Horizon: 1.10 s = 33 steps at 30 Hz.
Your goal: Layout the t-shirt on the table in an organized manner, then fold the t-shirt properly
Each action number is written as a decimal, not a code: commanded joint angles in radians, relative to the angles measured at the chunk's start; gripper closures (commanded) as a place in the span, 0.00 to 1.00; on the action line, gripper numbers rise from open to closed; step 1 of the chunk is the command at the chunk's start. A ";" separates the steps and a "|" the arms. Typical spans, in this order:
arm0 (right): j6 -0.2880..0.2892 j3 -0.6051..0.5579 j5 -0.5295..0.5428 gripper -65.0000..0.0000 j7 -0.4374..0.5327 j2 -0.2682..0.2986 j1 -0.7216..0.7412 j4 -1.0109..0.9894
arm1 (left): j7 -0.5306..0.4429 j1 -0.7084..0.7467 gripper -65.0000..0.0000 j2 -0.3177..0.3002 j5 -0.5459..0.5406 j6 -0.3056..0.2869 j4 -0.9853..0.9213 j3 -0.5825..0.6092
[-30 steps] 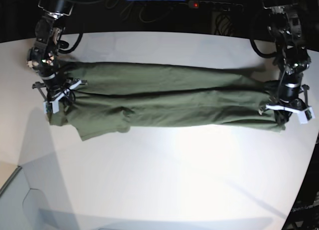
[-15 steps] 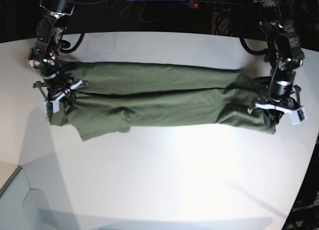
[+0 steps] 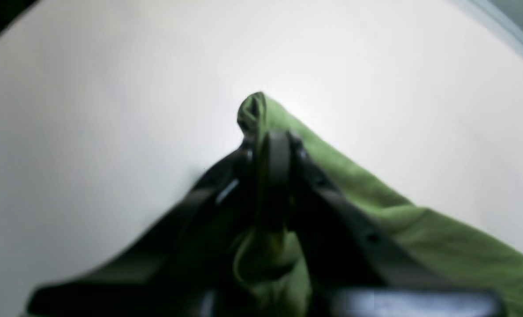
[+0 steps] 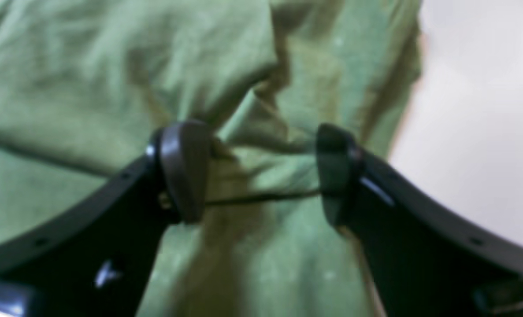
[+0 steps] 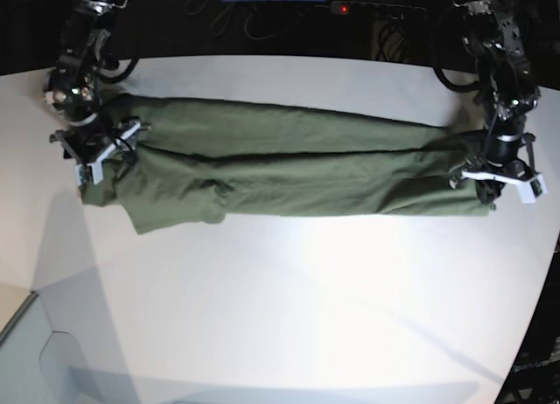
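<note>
Over on the left side of the base view, the right gripper sits low over one end of the t-shirt, and its wrist camera shows the two dark fingers standing wide apart with rumpled green cloth lying between and under them, nothing pinched. From there the shirt stretches across the white table as a long, narrow band, folded lengthwise with a dark crease running along its middle (a sleeve pokes out toward the near side, close to the left end). The cloth lies flat on the tabletop for most of its length. At the far right end the left gripper has its jaws clamped tight on a bunched bit of fabric; in its own camera the shirt pokes up as a small green nub just past the closed tips, with bare table beyond it.
</note>
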 commanded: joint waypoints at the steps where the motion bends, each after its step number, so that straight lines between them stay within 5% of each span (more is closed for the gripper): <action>1: -0.003 0.004 0.012 0.39 0.026 0.007 0.010 0.054 | -0.036 -0.011 1.00 -0.014 -0.003 -0.002 0.021 -0.005; 12: -0.003 -0.003 0.012 0.38 0.019 0.010 0.100 0.074 | -0.036 -0.002 1.00 -0.005 -0.003 -0.004 -0.012 -0.005; 21: -0.003 -0.141 0.007 0.39 -0.018 0.059 0.323 -0.164 | -0.038 0.017 1.00 -0.005 -0.004 -0.004 -0.017 -0.005; 33: -0.003 -0.144 0.006 0.39 0.014 0.060 0.438 -0.418 | -0.038 0.017 1.00 -0.005 -0.004 -0.004 -0.017 -0.005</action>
